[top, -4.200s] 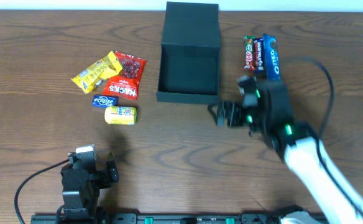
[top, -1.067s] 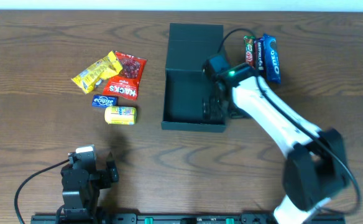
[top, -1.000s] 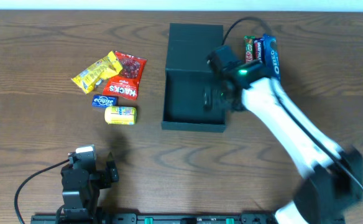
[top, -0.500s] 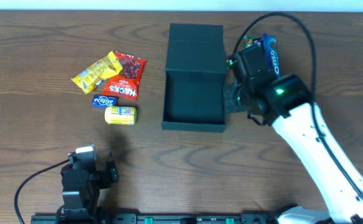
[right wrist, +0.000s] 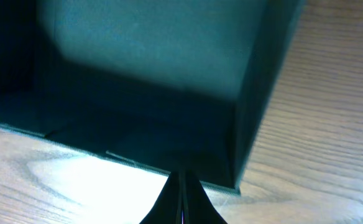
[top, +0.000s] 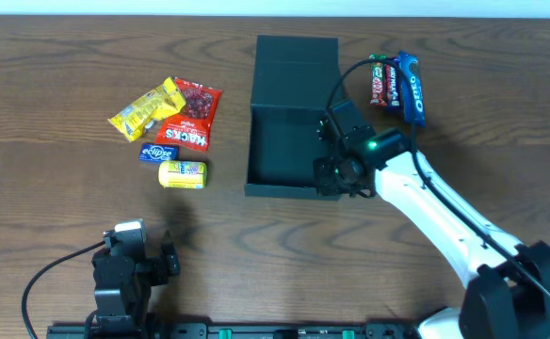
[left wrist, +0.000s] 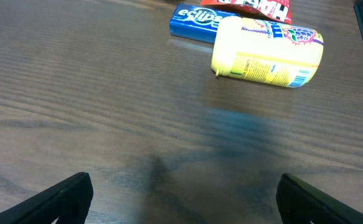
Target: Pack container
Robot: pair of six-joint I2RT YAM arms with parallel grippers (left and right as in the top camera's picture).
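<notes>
right claw, clenched empty, at the container's near right corner; left claw spread wide over the surface.

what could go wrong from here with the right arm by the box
The right gripper, shut and empty, sits at the front right corner of the container: a push could slide or turn it. Its cable arcs between the container and the Oreo pack and might snag.

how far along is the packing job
Done: container stands open, nothing visible inside. In hand: nothing; right fingers shut, empty, at its near corner; left fingers open. Left: snack pile and bars, either side of it, all lie on the table.
</notes>
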